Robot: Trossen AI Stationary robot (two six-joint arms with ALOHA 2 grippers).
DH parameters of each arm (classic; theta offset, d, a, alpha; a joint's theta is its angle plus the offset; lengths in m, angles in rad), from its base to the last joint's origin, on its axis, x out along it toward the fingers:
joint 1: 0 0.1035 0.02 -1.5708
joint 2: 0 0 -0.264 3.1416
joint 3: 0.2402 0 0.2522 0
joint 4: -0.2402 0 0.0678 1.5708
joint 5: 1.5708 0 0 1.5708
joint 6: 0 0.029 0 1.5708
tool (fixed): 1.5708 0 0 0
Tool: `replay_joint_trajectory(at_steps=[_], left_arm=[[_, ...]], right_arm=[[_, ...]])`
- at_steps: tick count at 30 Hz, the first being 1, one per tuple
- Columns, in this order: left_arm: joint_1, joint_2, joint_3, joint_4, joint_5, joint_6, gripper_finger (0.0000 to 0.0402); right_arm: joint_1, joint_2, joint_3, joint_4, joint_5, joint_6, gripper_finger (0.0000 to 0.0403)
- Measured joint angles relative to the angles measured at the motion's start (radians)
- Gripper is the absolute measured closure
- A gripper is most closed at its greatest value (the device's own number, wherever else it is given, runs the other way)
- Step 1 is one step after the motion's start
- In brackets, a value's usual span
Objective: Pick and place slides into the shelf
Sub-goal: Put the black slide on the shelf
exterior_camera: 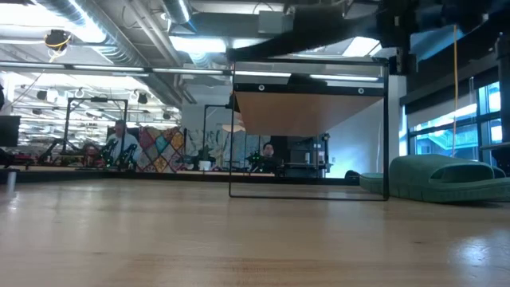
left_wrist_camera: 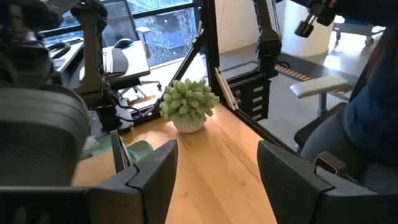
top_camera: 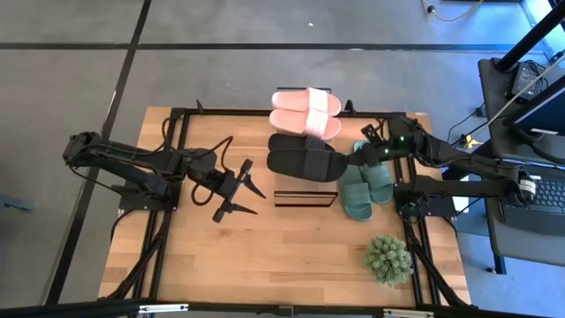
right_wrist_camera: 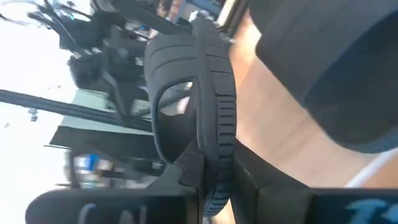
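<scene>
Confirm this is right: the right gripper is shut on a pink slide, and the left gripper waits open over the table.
Not quite. The right gripper is shut on a black slide, as the high view shows. The pink slides lie untouched. The left gripper does wait open.

High view looks straight down; low view looks level across; both share the shelf (top_camera: 305,198).

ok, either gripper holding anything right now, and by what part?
Right gripper is shut on a black slide, pinching the edge of its sole at one end; the right wrist view shows the grip. Left gripper is open, holding nothing.
</scene>
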Motion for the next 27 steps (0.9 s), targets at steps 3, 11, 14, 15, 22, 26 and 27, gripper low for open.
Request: replay_joint_trajectory(at_steps=[3,11,14,15,22,26,27], left_arm=[[0.0,0.0,0.0,-0.02,0.0,0.0,0.0189],[0.0,0.0,0.0,-0.089,-0.001,-0.001,0.0189],[-0.001,0.0,0.0,-0.1,-0.027,-0.001,0.0189],[0.0,0.0,0.0,-0.1,-0.034,-0.001,0.0189],[0.0,0.0,0.0,-0.1,-0.053,-0.002,0.0189],[0.0,0.0,0.0,-0.1,-0.053,-0.002,0.0189],[0.0,0.0,0.0,-0.1,-0.054,-0.002,0.0189]], right_arm=[[-0.061,0.024,0.0,0.013,-0.095,0.039,0.0356],[-0.13,0.094,0.0,0.01,-0.259,0.087,0.0355],[-0.131,0.121,0.0,0.009,-0.271,0.066,0.0356],[-0.131,0.128,0.0,0.006,-0.274,0.061,0.0356],[-0.13,0.163,0.0,-0.031,-0.27,0.0,0.0356],[-0.13,0.169,0.0,-0.037,-0.243,-0.026,0.0356],[-0.13,0.169,0.0,-0.039,-0.241,-0.028,0.0356]])
